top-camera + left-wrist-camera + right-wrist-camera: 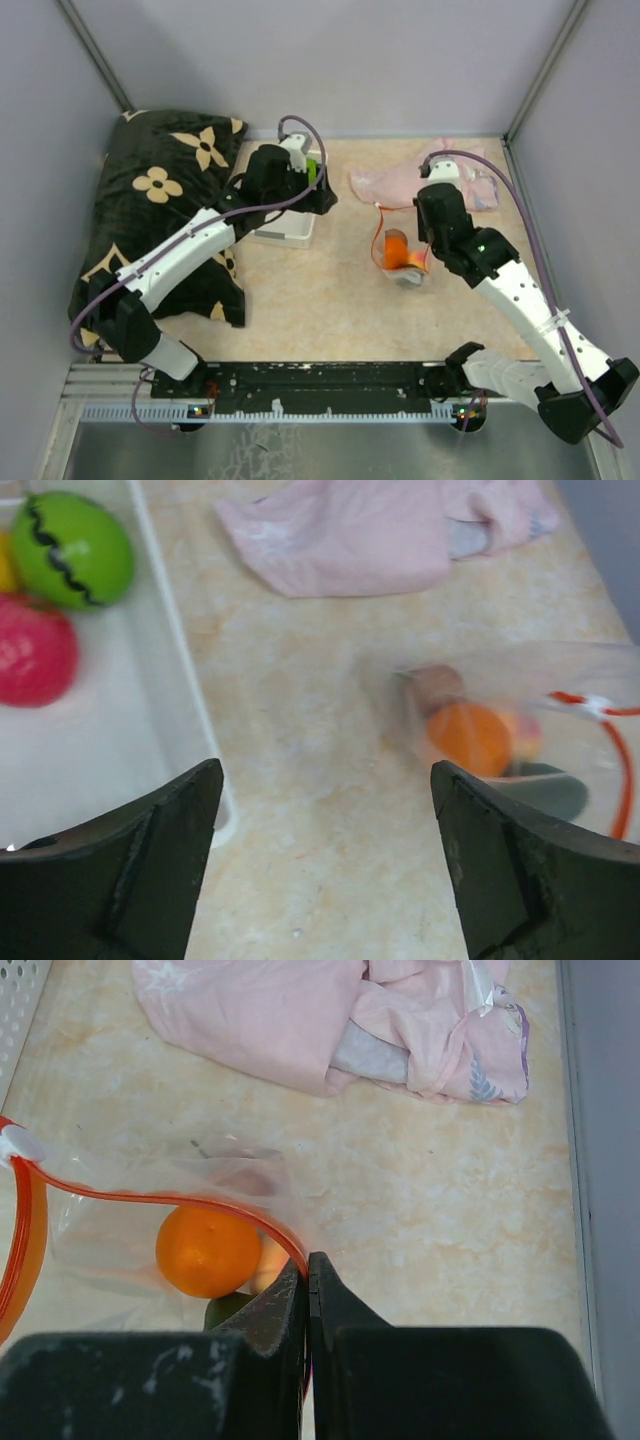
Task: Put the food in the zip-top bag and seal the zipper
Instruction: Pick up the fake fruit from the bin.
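Note:
The clear zip-top bag hangs from my right gripper over the table mid-right; it also shows in the top view and the left wrist view. Its red-orange zipper curves open. Inside are an orange fruit, a peach piece, a dark green piece and a brown piece. My right gripper is shut on the zipper's rim. My left gripper is open and empty, between the white basket and the bag. A bright green fruit, a red one and a yellow one lie in the basket.
A pink cloth lies at the back right. A black flowered pillow fills the left side. Grey walls close the back and sides.

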Robot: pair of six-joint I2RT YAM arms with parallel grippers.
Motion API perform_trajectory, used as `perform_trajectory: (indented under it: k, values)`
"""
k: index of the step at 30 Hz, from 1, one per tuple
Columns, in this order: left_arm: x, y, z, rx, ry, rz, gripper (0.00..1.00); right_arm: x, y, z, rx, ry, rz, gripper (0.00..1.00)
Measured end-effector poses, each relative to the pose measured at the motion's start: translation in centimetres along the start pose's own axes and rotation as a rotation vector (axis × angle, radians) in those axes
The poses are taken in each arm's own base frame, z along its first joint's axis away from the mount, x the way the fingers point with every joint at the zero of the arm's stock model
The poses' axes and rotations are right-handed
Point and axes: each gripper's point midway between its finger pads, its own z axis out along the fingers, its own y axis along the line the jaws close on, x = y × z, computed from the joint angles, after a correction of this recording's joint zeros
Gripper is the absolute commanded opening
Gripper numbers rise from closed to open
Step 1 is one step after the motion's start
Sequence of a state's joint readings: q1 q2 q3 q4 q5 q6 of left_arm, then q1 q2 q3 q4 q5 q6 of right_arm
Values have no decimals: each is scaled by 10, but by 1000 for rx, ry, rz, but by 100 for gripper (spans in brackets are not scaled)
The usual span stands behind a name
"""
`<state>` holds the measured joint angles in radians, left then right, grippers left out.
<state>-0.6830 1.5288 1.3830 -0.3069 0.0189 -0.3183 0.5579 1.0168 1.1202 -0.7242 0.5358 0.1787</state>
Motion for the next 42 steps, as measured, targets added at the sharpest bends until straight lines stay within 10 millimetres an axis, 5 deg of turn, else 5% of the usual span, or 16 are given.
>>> perform_trajectory:
  k: [9,18,22,30,42]
  values:
    - [2,105,8,-253,-2,-71,99,-2,-8,1,50,0,-5,0]
    - [33,182,50,-382,106,-84,99,3,-9,8,80,26,-25,0]
    - [39,200,62,-387,138,-65,99,4,-8,10,79,33,-29,0]
    - [21,215,90,-332,134,45,99,3,-2,12,51,34,-25,0]
    - [57,239,128,-201,266,253,99,5,1,15,46,41,-30,0]
